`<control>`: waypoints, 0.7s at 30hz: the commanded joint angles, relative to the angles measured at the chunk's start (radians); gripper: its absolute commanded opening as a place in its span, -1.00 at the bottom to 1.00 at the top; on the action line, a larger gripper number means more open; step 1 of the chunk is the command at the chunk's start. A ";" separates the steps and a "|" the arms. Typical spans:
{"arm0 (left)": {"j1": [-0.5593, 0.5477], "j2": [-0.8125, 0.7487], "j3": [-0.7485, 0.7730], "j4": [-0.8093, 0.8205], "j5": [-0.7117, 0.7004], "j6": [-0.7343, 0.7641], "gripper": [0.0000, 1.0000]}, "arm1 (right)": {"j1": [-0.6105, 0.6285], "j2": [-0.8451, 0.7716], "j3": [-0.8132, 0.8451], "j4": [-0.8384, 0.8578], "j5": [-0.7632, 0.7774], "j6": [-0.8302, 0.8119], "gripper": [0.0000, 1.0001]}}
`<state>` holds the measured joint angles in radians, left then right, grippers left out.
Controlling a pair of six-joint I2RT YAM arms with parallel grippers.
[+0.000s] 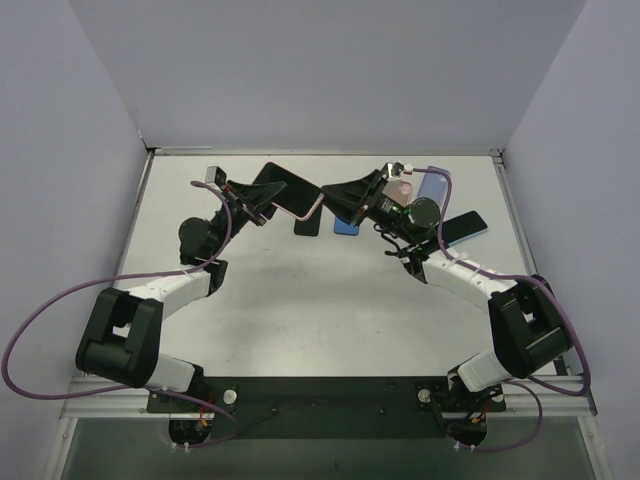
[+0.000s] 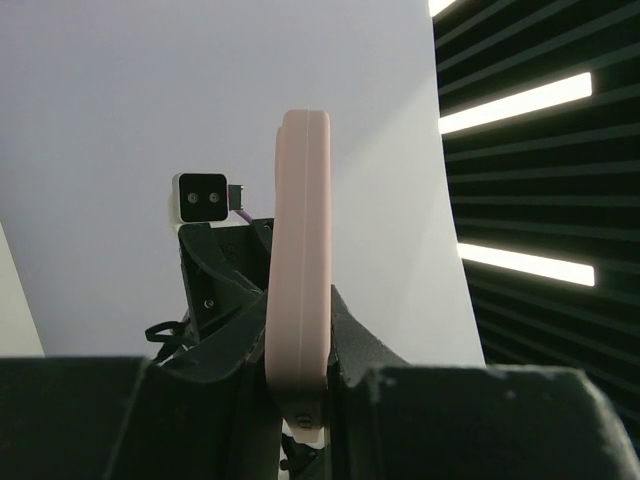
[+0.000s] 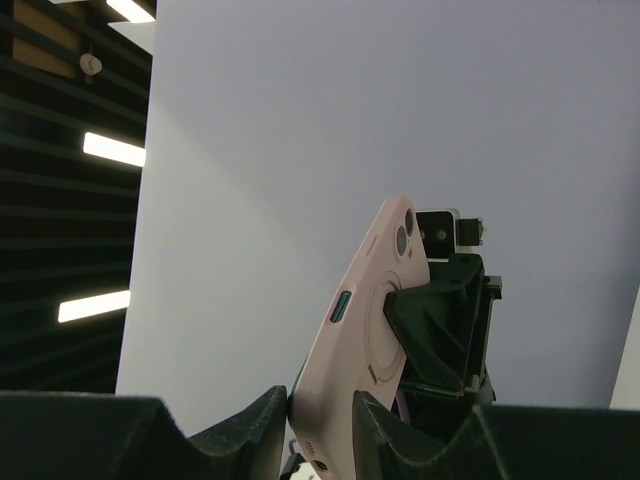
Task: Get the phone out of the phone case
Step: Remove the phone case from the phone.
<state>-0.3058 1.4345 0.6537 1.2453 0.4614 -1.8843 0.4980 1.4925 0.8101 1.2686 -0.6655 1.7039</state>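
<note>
A phone in a pink case [image 1: 291, 192] is held in the air between both grippers, above the back of the table. My left gripper [image 1: 262, 200] is shut on its left end. In the left wrist view the case [image 2: 300, 250] stands edge-on between the jaws [image 2: 300, 385]. My right gripper [image 1: 333, 203] is shut on the other end. In the right wrist view the case's back [image 3: 375, 310], with its camera lenses and side button, rises from between the jaws [image 3: 322, 420]. The left gripper's finger [image 3: 440, 320] presses on the case's back. The screen faces up in the top view.
Several other phones and cases lie on the table at the back: a black one [image 1: 306, 226], a blue one [image 1: 346, 228], a pink one [image 1: 400, 189], a light blue one [image 1: 433, 185] and a dark one [image 1: 466, 226]. White walls enclose the table.
</note>
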 commanded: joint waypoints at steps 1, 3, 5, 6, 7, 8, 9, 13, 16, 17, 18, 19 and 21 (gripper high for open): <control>0.005 -0.022 0.049 0.419 -0.017 -0.013 -1.00 | 0.022 0.009 -0.011 0.325 -0.006 0.010 -0.59; 0.005 -0.020 0.049 0.421 -0.018 -0.010 -1.00 | 0.027 0.025 -0.017 0.342 0.007 0.023 -0.77; 0.005 -0.020 0.050 0.419 -0.020 -0.009 -1.00 | 0.033 0.055 -0.014 0.391 0.024 0.071 -1.00; 0.005 -0.020 0.058 0.419 -0.021 -0.006 -1.00 | 0.037 0.066 -0.011 0.400 0.041 0.092 -1.00; 0.005 -0.019 0.064 0.419 -0.021 0.001 -1.00 | 0.049 0.074 -0.008 0.400 0.050 0.114 -1.00; 0.004 -0.019 0.067 0.419 -0.020 0.007 -1.00 | 0.056 0.086 -0.003 0.399 0.059 0.125 -1.00; 0.004 -0.020 0.072 0.419 -0.017 0.013 -1.00 | 0.063 0.095 0.000 0.397 0.082 0.140 -1.00; 0.004 -0.025 0.080 0.418 -0.017 0.025 -1.00 | 0.085 0.121 0.020 0.397 0.125 0.203 -1.00; 0.004 -0.036 0.103 0.418 -0.017 0.036 -1.00 | 0.100 0.143 0.034 0.397 0.167 0.270 -1.00; 0.004 -0.034 0.113 0.418 -0.015 0.036 -1.00 | 0.108 0.153 0.035 0.397 0.181 0.310 -1.00; 0.004 -0.037 0.124 0.418 -0.015 0.039 -1.00 | 0.112 0.160 0.040 0.397 0.196 0.332 -1.00; 0.004 -0.036 0.148 0.419 -0.013 0.040 -1.00 | 0.117 0.167 0.044 0.397 0.214 0.347 -1.00; 0.004 -0.033 0.176 0.419 -0.012 0.040 -1.00 | 0.131 0.186 0.055 0.397 0.231 0.390 -1.00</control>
<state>-0.2714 1.4406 0.6834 1.1748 0.4046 -1.8240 0.5636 1.6299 0.8303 1.3891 -0.4465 1.9713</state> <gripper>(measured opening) 0.247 0.098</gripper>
